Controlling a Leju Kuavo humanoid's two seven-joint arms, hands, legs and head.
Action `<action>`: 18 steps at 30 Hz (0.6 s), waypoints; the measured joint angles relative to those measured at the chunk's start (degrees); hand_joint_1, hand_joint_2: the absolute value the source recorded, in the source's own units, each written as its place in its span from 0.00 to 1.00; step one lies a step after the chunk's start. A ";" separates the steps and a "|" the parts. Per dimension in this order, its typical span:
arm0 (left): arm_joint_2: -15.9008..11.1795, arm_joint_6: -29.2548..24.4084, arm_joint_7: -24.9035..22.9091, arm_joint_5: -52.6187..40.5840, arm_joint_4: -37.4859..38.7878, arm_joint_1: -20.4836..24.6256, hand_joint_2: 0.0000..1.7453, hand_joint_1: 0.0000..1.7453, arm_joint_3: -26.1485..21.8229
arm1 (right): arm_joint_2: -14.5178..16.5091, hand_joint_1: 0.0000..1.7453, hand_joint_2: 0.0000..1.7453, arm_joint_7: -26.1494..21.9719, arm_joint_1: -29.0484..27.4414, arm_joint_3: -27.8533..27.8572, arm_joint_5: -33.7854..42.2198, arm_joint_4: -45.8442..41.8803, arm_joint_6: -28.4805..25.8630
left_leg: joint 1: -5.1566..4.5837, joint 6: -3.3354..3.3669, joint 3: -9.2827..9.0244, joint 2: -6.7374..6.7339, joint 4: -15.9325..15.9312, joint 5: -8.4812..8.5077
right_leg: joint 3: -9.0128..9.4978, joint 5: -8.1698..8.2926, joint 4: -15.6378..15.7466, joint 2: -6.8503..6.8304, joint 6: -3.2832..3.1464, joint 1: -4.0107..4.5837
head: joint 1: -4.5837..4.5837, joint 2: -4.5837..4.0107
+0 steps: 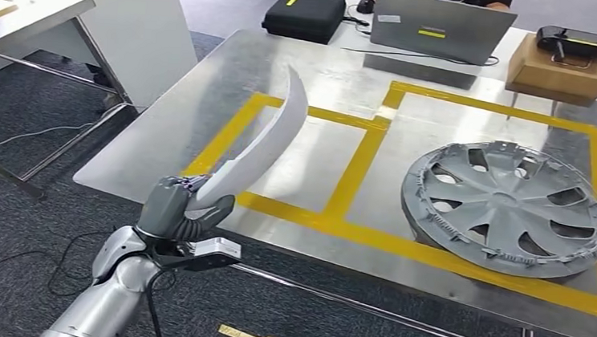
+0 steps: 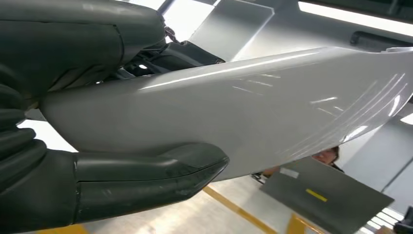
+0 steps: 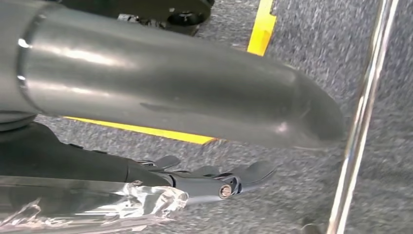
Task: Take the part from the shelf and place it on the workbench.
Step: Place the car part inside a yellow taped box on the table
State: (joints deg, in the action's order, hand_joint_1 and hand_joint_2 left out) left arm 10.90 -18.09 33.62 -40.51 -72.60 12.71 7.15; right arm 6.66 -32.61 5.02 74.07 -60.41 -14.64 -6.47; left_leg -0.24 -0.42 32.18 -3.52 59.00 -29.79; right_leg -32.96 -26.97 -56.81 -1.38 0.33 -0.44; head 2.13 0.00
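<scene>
While the head view looks down over a metal bench [image 1: 202, 121] marked with yellow tape [image 1: 361, 153], the left hand [image 1: 183, 212] rises from below at the bench's near edge and grips the lower end of a long, curved white part [image 1: 269, 138]. That part stands nearly upright and leans over the bench, its tip above the left taped square. A grey wheel cover [image 1: 508, 205] lies flat in the right taped square, well apart from the part. At the far edge sit a laptop [image 1: 439, 27], a black case [image 1: 303, 12] and a cardboard box [image 1: 559, 72]. From the left wrist view, the left hand's thick thumb [image 2: 160, 175] and darker fingers [image 2: 97, 44] press the glossy white part from opposite sides, holding it firmly. From the right wrist view, the right hand [image 3: 209, 183] hangs over grey carpet [image 3: 302, 204] with yellow floor tape [image 3: 262, 24], its dark fingers extended and holding nothing.
</scene>
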 joint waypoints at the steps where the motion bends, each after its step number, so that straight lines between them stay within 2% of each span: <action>1: -0.05 -0.07 -0.15 -0.14 0.30 0.20 1.00 1.00 0.03 | -0.01 0.00 0.00 0.02 0.07 -0.01 -0.07 0.01 0.00 | 0.17 -0.31 1.20 1.33 2.87 -1.79 | -0.04 0.14 0.06 0.59 -0.25 -0.11 | -0.11 0.00; 2: -0.13 -0.14 -0.39 -0.37 0.67 0.31 1.00 1.00 0.04 | -0.01 0.00 0.00 0.04 0.14 -0.02 -0.14 0.02 0.01 | 0.28 -0.48 2.91 2.35 6.77 -3.79 | -0.11 0.22 0.05 1.23 -0.38 -0.11 | -0.22 0.00; 3: -0.22 -0.24 -0.81 -0.77 1.15 0.38 1.00 1.00 0.04 | -0.01 0.00 0.00 0.09 0.16 -0.03 -0.23 0.03 0.02 | 0.35 -0.56 4.72 2.80 10.71 -5.39 | -0.16 0.27 0.05 1.90 -0.46 -0.10 | -0.25 0.00; 4: -0.31 -0.35 -1.42 -1.34 1.72 0.46 1.00 1.00 0.05 | -0.02 0.00 0.00 0.14 0.12 -0.05 -0.32 0.05 0.03 | 0.37 -0.57 6.04 2.96 13.42 -6.05 | -0.18 0.29 0.03 2.59 -0.49 -0.09 | -0.26 0.00; 5: -0.39 -0.50 -2.32 -2.23 2.36 0.66 1.00 1.00 0.07 | -0.02 0.00 0.00 0.20 0.06 -0.08 -0.42 0.07 0.06 | 0.37 -0.50 6.53 3.03 14.22 -5.59 | -0.19 0.32 0.00 3.28 -0.49 -0.08 | -0.26 0.00; 6: -0.47 -0.76 -3.88 -3.76 3.17 1.13 1.00 1.00 0.14 | -0.03 0.00 0.00 0.24 0.01 -0.13 -0.56 0.09 0.12 | 0.37 -0.33 5.92 3.18 12.68 -4.00 | -0.18 0.35 -0.03 3.96 -0.49 -0.07 | -0.26 0.00; 7: -0.54 -1.06 -6.04 -6.01 4.27 1.90 1.00 1.00 0.31 | -0.03 0.00 0.00 0.27 0.01 -0.22 -0.75 0.10 0.19 | 0.37 -0.06 4.44 3.70 9.35 -1.72 | -0.15 0.38 -0.08 4.58 -0.45 -0.06 | -0.27 0.00; 9: -0.65 -1.87 -10.59 -10.57 7.15 3.93 1.00 1.00 0.71 | -0.02 0.00 0.00 0.35 0.20 -0.51 -1.14 0.21 0.36 | 0.51 0.71 1.17 6.40 2.02 1.80 | -0.36 0.52 -0.24 5.70 -0.18 -0.10 | -0.22 0.00; 11: -0.69 -2.58 -12.68 -12.73 9.83 5.54 1.00 1.00 0.92 | -0.02 0.00 0.00 0.42 0.45 -0.80 -1.32 0.34 0.45 | 0.54 1.20 -0.07 8.17 -1.28 2.48 | -1.11 0.87 -0.39 6.77 0.50 -0.29 | -0.35 0.00; 13: -0.60 -2.96 -12.93 -13.24 11.59 6.54 1.00 1.00 1.07 | -0.08 0.00 0.00 0.47 0.42 -0.94 -1.37 0.38 0.45 | 0.57 1.48 -0.03 7.29 -1.93 2.55 | -1.86 1.22 -0.34 7.63 1.33 -0.51 | -0.53 0.00; 14: -0.51 -3.05 -12.97 -13.39 12.27 6.94 1.00 1.00 1.17 | -0.14 0.00 0.00 0.48 0.32 -0.98 -1.38 0.40 0.44 | 0.68 1.70 -0.05 6.66 -2.21 2.76 | -2.26 0.96 -0.66 7.04 1.64 -0.45 | -0.46 0.00; 15: -0.41 -3.19 -13.07 -13.69 12.87 7.29 1.00 1.00 1.26 | -0.19 0.00 0.00 0.50 0.28 -1.02 -1.39 0.42 0.44 | 0.81 1.93 -0.09 6.01 -2.49 2.97 | -3.00 0.12 -1.87 5.89 1.88 -0.35 | -0.25 0.00; 17: -0.34 -3.58 -14.30 -15.50 14.25 7.88 1.00 1.00 1.38 | -0.25 0.00 0.00 0.51 0.39 -1.20 -1.48 0.46 0.49 | 0.81 2.21 -0.10 4.49 -2.71 3.12 | -6.02 -3.22 -8.05 2.92 2.30 -0.21 | 0.16 0.00; 18: -0.37 -3.90 -15.66 -17.14 15.15 8.20 1.00 1.00 1.47 | -0.25 0.00 0.00 0.55 0.48 -1.31 -1.58 0.48 0.54 | 0.74 2.26 -0.04 3.75 -2.69 3.11 | -7.85 -4.95 -12.00 2.16 2.51 -0.27 | 0.31 0.00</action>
State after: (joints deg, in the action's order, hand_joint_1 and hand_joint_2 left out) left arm 10.52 -21.99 17.97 -57.65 -57.45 20.91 8.62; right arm 6.40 -32.06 5.50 72.77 -62.00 -14.16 -5.93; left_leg 0.50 1.83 32.15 0.22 56.32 -26.67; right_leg -40.82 -31.91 -68.81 0.78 2.83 -0.71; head 2.44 0.00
